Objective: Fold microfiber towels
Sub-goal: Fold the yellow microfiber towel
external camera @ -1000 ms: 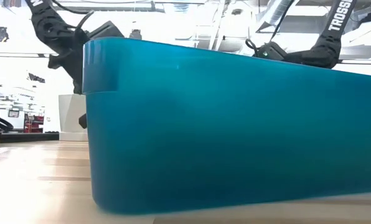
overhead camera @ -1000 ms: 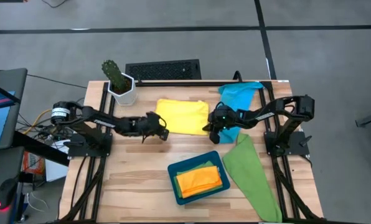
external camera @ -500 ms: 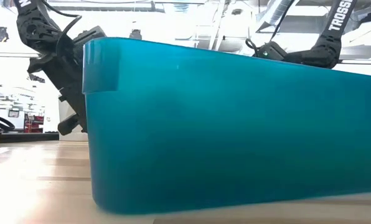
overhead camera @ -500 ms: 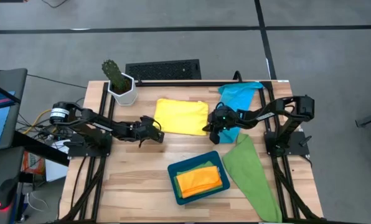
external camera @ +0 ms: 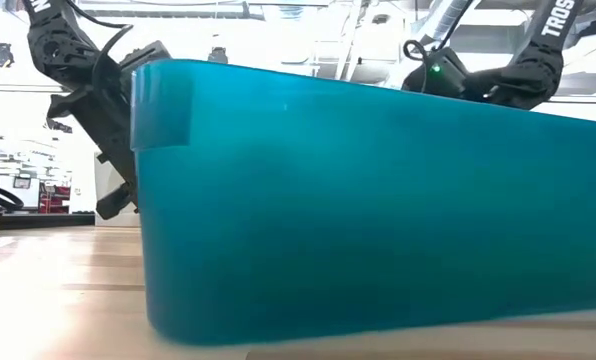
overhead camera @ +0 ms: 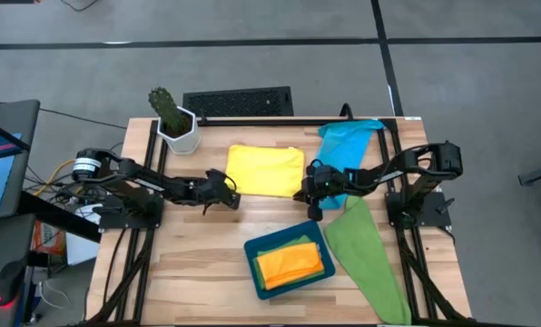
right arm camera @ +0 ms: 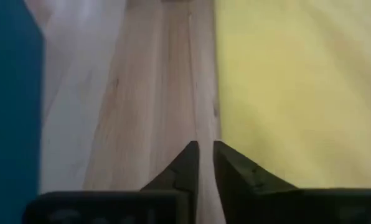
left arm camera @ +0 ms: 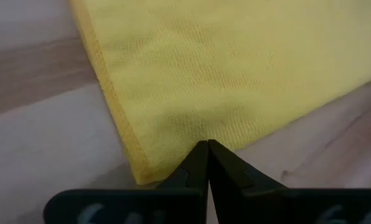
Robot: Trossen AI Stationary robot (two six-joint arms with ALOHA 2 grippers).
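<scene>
White letters "TROS", cut off by the frame's edge, run along a dark arm link (external camera: 561, 22) in the low view; nothing else is legible

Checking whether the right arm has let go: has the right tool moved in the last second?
Yes. In the high view the right tool has shifted slightly toward the teal tray, off the yellow towel corner, empty.

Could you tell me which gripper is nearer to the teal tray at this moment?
The right. The right gripper hangs just beyond the teal tray's far rim, by the yellow towel's right corner. The left gripper sits at that towel's left corner, farther from the tray.
</scene>
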